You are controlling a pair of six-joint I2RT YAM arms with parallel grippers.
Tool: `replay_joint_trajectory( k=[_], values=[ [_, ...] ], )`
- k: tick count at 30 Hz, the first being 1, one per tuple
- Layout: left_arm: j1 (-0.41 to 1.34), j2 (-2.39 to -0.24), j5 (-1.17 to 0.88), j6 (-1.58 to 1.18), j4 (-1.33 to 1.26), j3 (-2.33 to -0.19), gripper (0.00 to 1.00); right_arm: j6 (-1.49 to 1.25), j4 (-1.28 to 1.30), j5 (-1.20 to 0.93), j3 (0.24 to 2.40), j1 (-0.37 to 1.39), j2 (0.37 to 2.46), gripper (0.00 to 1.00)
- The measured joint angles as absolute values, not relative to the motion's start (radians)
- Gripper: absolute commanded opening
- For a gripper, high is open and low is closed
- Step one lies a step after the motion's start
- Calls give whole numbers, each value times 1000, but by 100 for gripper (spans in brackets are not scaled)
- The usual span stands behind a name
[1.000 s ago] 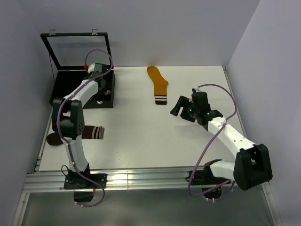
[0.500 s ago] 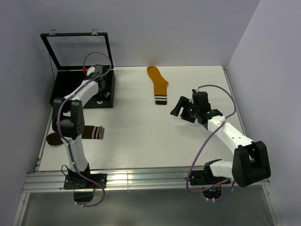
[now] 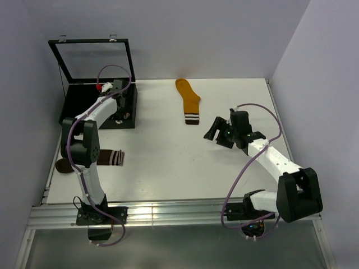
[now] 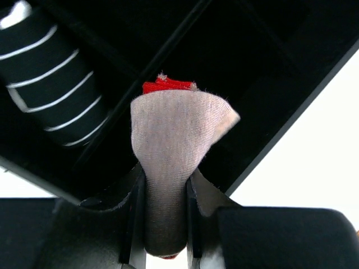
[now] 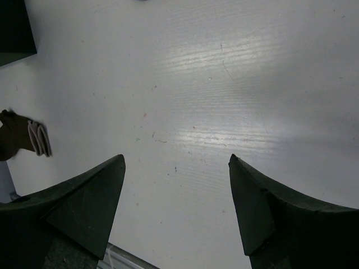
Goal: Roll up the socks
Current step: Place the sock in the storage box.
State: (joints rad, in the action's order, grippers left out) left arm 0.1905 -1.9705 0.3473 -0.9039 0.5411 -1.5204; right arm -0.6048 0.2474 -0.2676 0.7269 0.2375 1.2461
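Clamps one beige sock [image 4: 171, 134] in the left pincer [image 4: 162, 190] over one black box [image 3: 76, 101], one striped sock [image 4: 50, 84] just beside. Spreads the right pincer [image 5: 175, 158] wide, empty, mustard sock [image 3: 189, 102] and brown sock [image 3: 109, 157] well apart.
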Motion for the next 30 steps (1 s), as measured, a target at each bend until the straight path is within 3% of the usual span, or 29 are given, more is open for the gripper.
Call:
replay_joint_trajectory(
  k=[17, 30],
  values=[
    [200, -1908, 361, -908, 605, -1525, 0, -605, 236, -284, 717, 230, 1246, 81],
    [190, -2026, 313, -914, 590, -1554, 1, -605, 232, -287, 701, 224, 1246, 81]
  ],
)
